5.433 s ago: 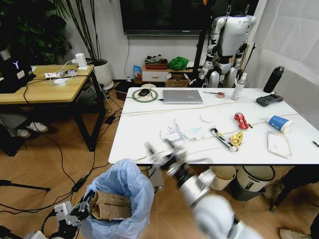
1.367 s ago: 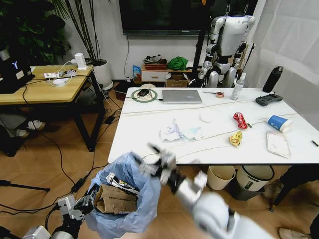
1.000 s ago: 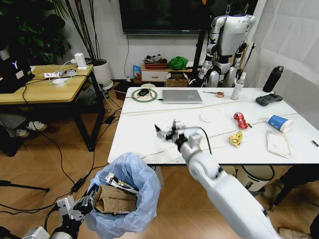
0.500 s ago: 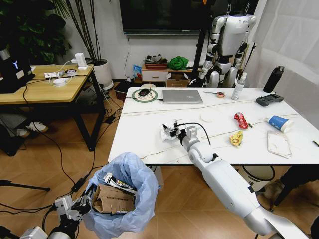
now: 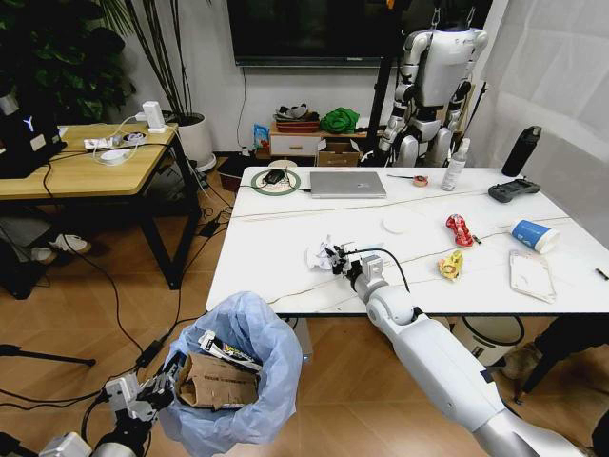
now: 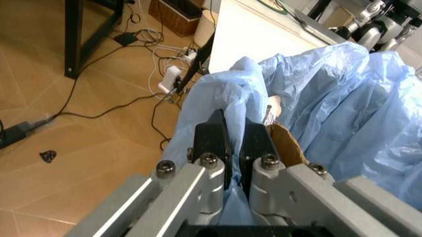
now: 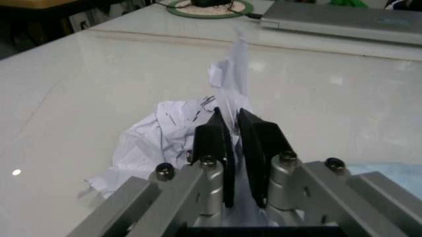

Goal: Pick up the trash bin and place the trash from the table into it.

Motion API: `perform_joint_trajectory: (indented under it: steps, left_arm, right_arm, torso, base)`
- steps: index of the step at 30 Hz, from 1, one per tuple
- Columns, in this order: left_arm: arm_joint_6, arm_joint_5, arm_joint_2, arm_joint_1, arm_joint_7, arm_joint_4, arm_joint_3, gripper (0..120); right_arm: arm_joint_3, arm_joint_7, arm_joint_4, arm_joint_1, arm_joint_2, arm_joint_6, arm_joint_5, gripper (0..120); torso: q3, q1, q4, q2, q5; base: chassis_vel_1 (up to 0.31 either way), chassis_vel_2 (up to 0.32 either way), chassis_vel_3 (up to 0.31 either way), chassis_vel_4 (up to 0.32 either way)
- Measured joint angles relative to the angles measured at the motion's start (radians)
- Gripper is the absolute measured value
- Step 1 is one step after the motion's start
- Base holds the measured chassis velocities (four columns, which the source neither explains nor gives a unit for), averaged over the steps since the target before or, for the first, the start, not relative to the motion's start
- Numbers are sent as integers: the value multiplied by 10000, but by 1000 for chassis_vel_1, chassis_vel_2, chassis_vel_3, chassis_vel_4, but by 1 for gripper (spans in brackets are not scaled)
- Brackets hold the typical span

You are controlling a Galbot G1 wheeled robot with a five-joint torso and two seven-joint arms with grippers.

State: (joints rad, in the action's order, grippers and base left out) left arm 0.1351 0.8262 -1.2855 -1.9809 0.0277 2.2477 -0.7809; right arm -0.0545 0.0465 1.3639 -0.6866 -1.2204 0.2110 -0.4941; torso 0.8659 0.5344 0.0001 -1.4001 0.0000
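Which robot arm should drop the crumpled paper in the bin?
Probably the right: the right gripper is pinching the crumpled paper on the table. The left gripper is busy gripping the trash bin.

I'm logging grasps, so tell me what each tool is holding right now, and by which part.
Left tool: shut on the trash bin, pinching the blue bag's rim. Right tool: shut on the crumpled white paper, gripping an upright fold at its edge.

Trash bin (image 5: pixel 233 381) held off the floor, left-front of the table (image 5: pixel 285 248).
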Motion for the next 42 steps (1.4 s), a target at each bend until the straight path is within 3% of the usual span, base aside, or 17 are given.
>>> perform_joint_trajectory:
  steps: [2,3,10,14,17,24,29,35,37,42]
  left_arm:
    - [0,0,0,0,0,0,0,0]
    - [0,3,2,22,2,-7,0,0]
    - [-1,3,4,66,1,-33,28,0]
    - [-1,2,25,78,-5,-35,34,0]
    - [0,43,59,60,-6,-33,7,0]
    - [7,85,75,40,-34,56,-40,0]
    - [24,83,29,43,-52,103,-41,0]
    - [47,57,-47,68,-77,147,-16,0]
    - [50,55,-54,77,-80,150,-10,0]
    - [62,51,-62,123,-87,140,26,0]
  right_arm:
    - [0,0,0,0,0,0,0,6]
    - [10,17,130,3,47,19,-78,0]
    - [203,31,789,-266,261,-83,-299,0]
    - [331,-140,1891,-624,531,-494,-964,0]
    - [158,-447,3650,-1163,965,-941,-2568,0]
    - [-1237,-855,5824,-1918,1209,-1560,-3460,0]
    - [-2289,-1079,6551,-2298,1594,-1916,-3372,0]
    - [-3300,-1260,6692,-2910,2055,-2232,-1966,0]
    - [-3333,-1260,6683,-3030,2097,-2248,-1761,4]
    - [-3031,-1167,6761,-3313,2289,-2261,-1348,25]
  torso:
    - [0,0,0,0,0]
    - [0,0,0,0,0]
    - [0,0,1,0,2]
    - [0,0,0,0,-1]
    - [0,0,-1,0,-1]
    - [-1,-1,1,-1,0]
    - [-1,-1,0,-1,-1]
    - [-1,-1,0,-1,0]
    - [-1,-1,1,-1,-1]
    - [-1,0,0,-1,1]
  base:
    - [0,0,0,0]
    - [0,0,0,0]
    - [0,0,0,0]
    - [0,0,0,0]
    - [0,0,0,0]
    - [0,0,0,0]
    - [0,0,0,0]
    - [0,0,0,0]
    - [0,0,0,0]
    - [0,0,0,0]
